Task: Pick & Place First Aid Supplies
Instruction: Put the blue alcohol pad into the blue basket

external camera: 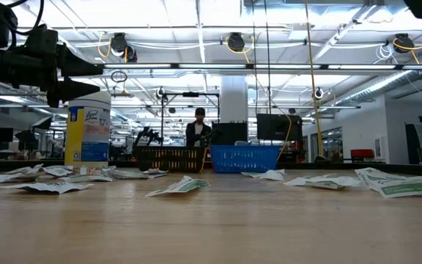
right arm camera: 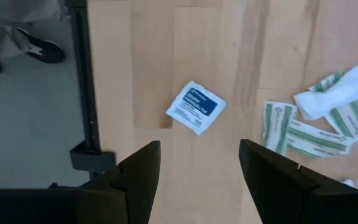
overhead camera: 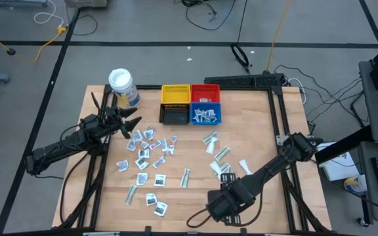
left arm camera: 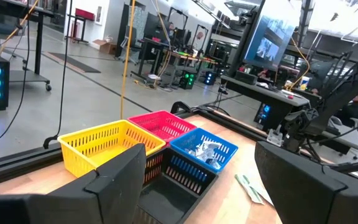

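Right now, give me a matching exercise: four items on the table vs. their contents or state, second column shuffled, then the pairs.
Column 1:
1. yellow bin
2. blue bin
3. left gripper
4. white-lidded jar

Column 2:
A. holds a pile of packets
B. standing upright at the table's far left corner
C. looks empty
D. open, above the table near the jar, holding nothing

Pairs: 1-C, 2-A, 3-D, 4-B

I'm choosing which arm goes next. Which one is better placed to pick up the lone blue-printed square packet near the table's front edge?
Probably the right. Its open right gripper hangs just above that blue-printed packet, fingers either side. The left gripper is up by the bins, empty.
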